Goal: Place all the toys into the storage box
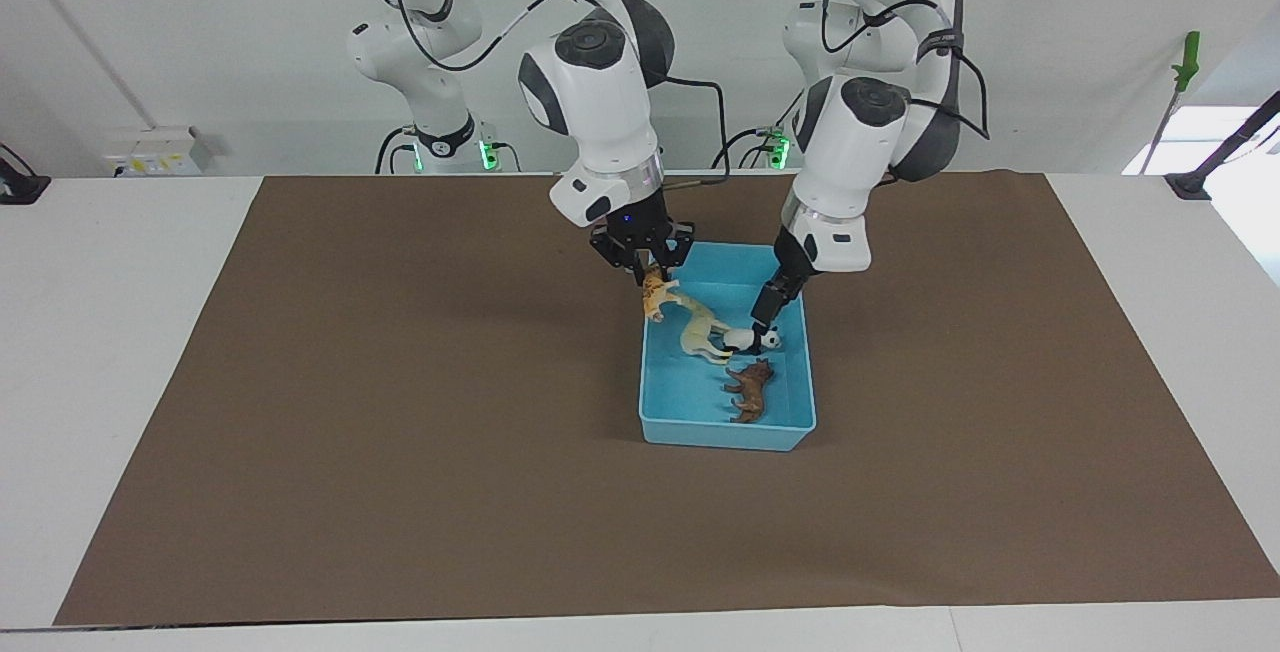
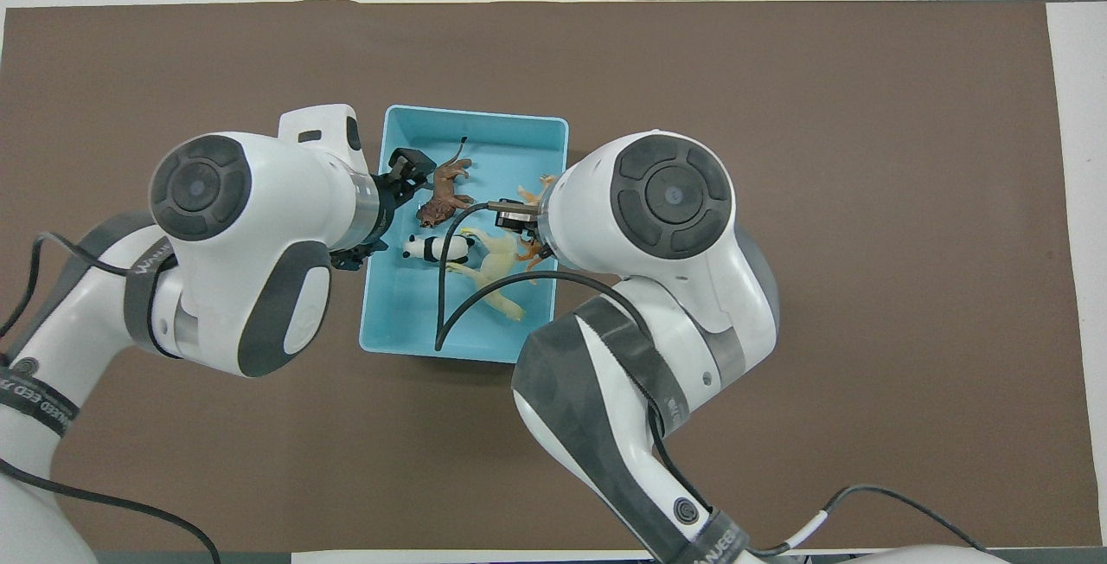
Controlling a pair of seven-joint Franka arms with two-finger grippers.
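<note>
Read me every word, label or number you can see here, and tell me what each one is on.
"WANJ", rest hidden: left arm's upper strap.
"EED", then unreadable characters: left arm's lower strap.
"ANJEED", start cut off: right arm's strap.
Nothing else is legible.

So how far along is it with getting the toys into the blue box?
Nearly finished. The white horse, the panda and the brown maned animal lie in the storage box. The left gripper is open over the box, holding nothing. The right gripper is shut on the orange spotted cat over the box's edge. What's left is dropping that one in.
</note>
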